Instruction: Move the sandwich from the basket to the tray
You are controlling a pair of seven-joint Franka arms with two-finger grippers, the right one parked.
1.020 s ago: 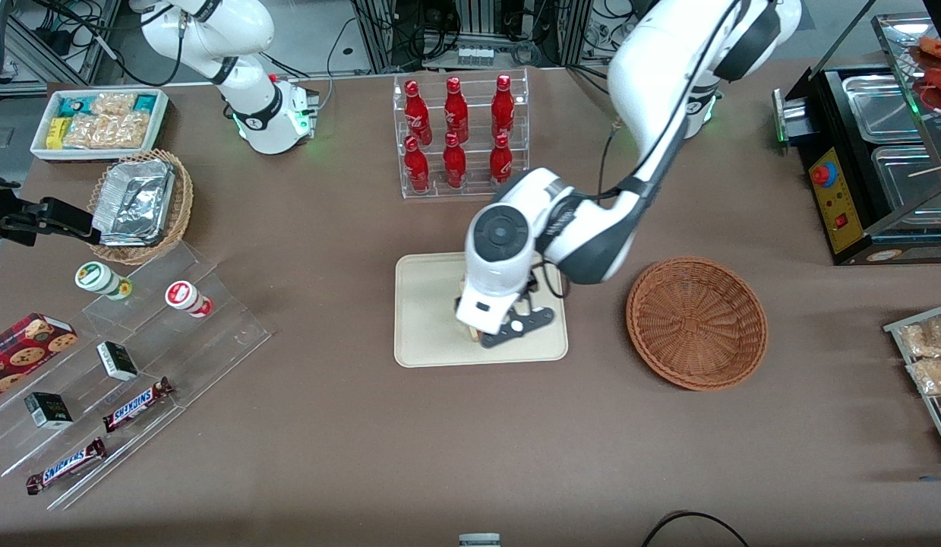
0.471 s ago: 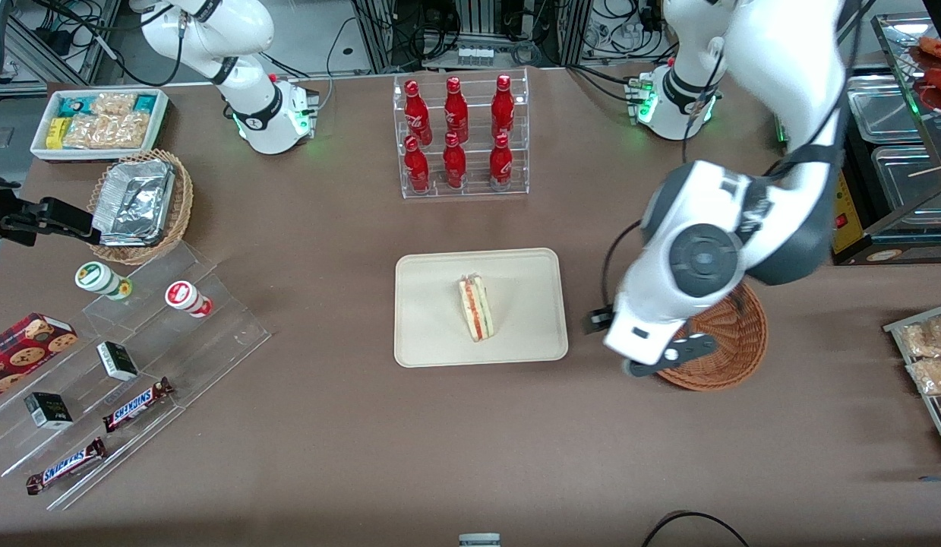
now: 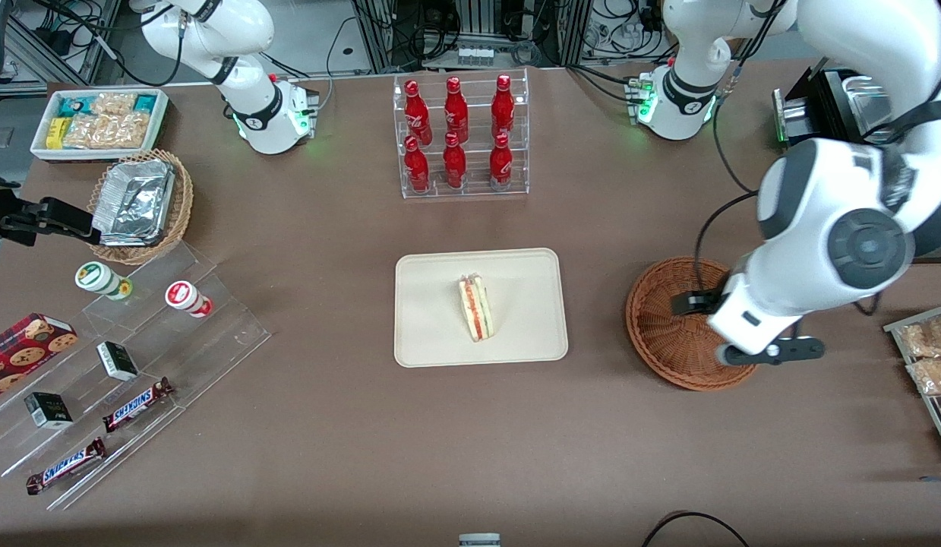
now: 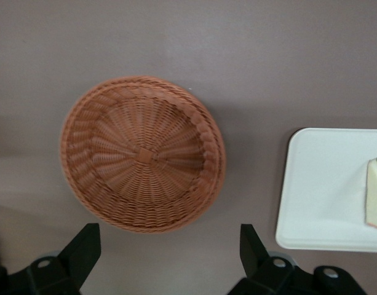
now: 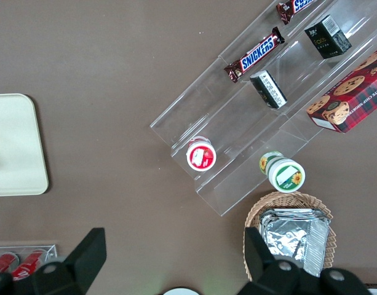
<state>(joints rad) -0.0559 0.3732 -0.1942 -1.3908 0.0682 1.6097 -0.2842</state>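
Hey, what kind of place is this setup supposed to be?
Probably a mock snack counter in a robot lab: racked red soda bottles, candy bars on clear steps, a sandwich on a tray. The open gripper hangs above the basket.

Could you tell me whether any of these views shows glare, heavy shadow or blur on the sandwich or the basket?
Front view: even light, the sandwich sharp on the tray, the basket partly covered by the arm. Left wrist view: the basket slightly soft, no glare; the open hand hangs above it.
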